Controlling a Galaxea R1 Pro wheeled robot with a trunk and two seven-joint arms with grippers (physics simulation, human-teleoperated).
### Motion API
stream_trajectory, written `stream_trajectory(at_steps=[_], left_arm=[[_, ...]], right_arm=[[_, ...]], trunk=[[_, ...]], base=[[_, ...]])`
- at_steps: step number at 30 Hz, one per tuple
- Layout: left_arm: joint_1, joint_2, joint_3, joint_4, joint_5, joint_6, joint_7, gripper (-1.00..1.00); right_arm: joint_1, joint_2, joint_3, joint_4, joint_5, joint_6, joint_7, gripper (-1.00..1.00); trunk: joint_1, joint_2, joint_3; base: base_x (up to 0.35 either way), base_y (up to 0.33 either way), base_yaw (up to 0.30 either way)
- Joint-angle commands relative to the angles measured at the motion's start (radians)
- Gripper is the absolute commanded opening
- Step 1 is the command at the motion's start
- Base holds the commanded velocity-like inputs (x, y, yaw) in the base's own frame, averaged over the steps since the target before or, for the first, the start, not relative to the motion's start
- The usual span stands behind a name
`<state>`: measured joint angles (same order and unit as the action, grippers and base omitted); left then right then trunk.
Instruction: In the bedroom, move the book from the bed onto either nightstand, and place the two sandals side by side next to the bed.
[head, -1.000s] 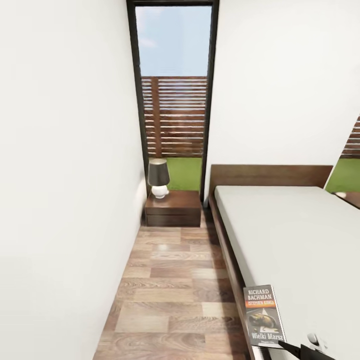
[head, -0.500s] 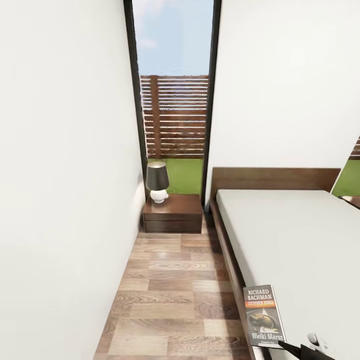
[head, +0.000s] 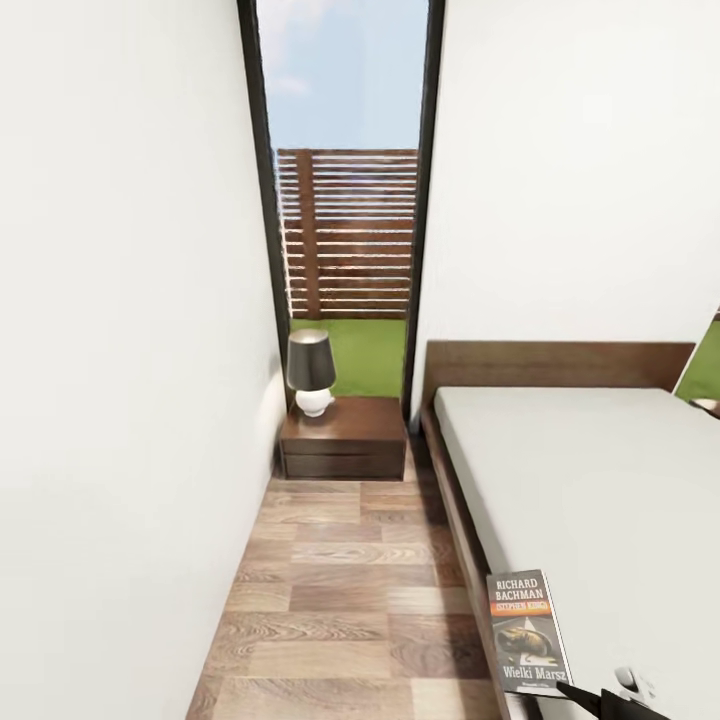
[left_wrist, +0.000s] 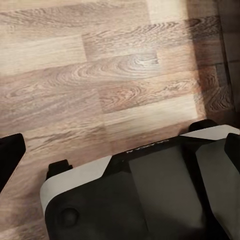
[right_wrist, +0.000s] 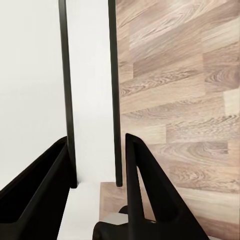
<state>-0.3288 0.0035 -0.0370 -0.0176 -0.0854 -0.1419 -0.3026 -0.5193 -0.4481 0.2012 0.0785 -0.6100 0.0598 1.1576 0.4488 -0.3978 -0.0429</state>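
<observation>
Standing upright at the lower right of the head view, the book shows its dark cover with white "RICHARD BACHMAN" lettering and an orange strip, held up over the near edge of the bed, whose pale mattress sits in a dark brown frame with a headboard against the white wall. Below the book, a black tip and a small white part of the right pincer show at the frame's edge. In the right wrist view that pincer has its two black fingers closed on the thin book, seen edge-on between them, over the wood-plank floor. Farther off, the nightstand stands in the corner just beside the bed's head, with a lamp with a dark shade and white base on its top. Behind it rises a tall dark-framed window showing a slatted wooden fence, grass and sky. The left wrist view shows the left pincer with its black fingertips set wide apart and holding nothing, above the robot's grey-and-white body and the floor.
</observation>
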Motion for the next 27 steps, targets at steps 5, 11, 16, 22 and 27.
stream_trajectory(at_steps=[5, 11, 16, 22, 27], left_arm=[[-0.001, 0.000, -0.003, 0.001, -0.008, -0.007, 0.000, 1.00], [-0.001, 0.000, -0.003, 0.001, -0.008, -0.007, 0.000, 1.00], [-0.001, 0.000, -0.003, 0.001, -0.008, -0.007, 0.000, 1.00], [-0.001, 0.000, -0.003, 0.001, -0.008, -0.007, 0.000, 1.00], [-0.001, 0.000, -0.003, 0.001, -0.009, -0.007, 0.000, 1.00]], right_arm=[[-0.002, 0.000, 0.003, 0.003, -0.011, 0.006, 0.005, -1.00], [-0.002, 0.000, 0.003, 0.003, -0.011, 0.006, 0.005, -1.00], [-0.002, 0.000, 0.003, 0.003, -0.011, 0.006, 0.005, -1.00], [-0.002, 0.000, 0.003, 0.003, -0.011, 0.006, 0.005, -1.00], [-0.002, 0.000, 0.003, 0.003, -0.011, 0.006, 0.005, -1.00]], trunk=[[0.001, -0.002, -0.002], [0.001, -0.002, -0.002], [0.001, -0.002, -0.002], [0.001, -0.002, -0.002], [0.001, -0.002, -0.002]], base=[[0.332, 0.000, 0.000], [0.332, 0.000, 0.000], [0.332, 0.000, 0.000], [0.332, 0.000, 0.000], [0.332, 0.000, 0.000]])
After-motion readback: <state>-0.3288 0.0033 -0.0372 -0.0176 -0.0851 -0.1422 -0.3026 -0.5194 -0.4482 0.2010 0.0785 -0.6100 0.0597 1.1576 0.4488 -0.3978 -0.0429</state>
